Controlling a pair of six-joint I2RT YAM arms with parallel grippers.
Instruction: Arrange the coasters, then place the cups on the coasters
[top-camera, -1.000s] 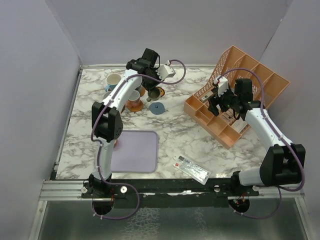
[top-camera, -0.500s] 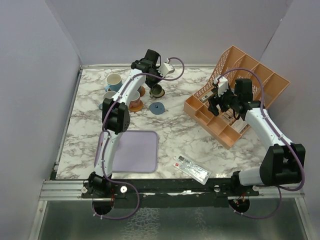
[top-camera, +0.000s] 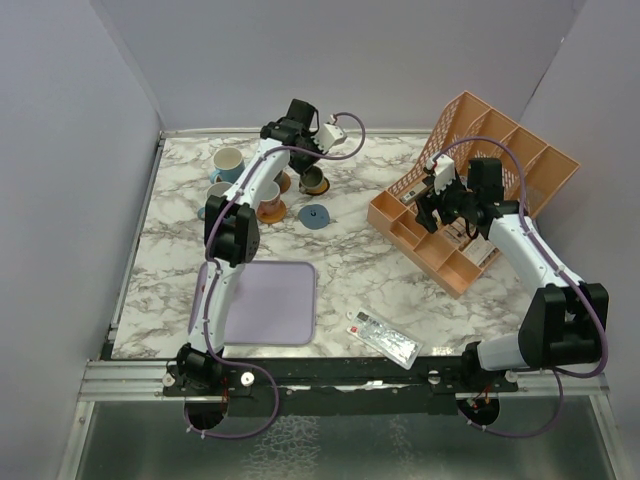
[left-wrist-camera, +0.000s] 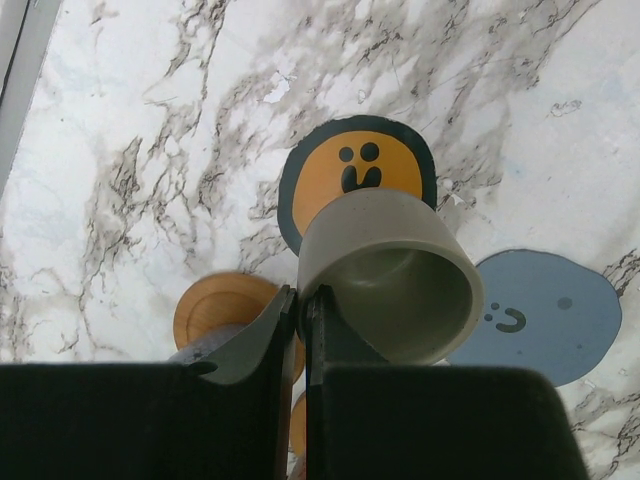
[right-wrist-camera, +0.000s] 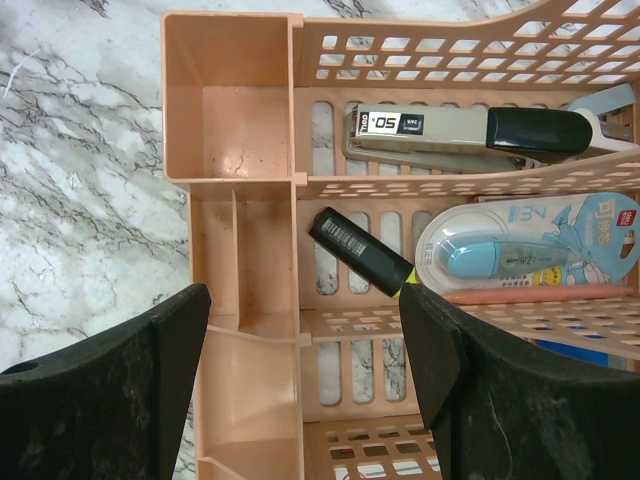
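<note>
table (left-wrist-camera: 120, 120): white marble, grey veins | cup (left-wrist-camera: 390, 275): olive-green | first coaster (left-wrist-camera: 357, 175): orange, black face mark, dark rim | second coaster (left-wrist-camera: 545, 315): grey-blue | third coaster (left-wrist-camera: 215, 305): tan, perhaps with rings | organiser (right-wrist-camera: 240, 100): peach-orange

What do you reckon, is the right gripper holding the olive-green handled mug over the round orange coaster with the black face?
No, it is the left gripper, shut on the olive-green mug over the orange coaster; the left wrist view shows it. The right gripper hangs open over the orange slotted organiser.
</note>
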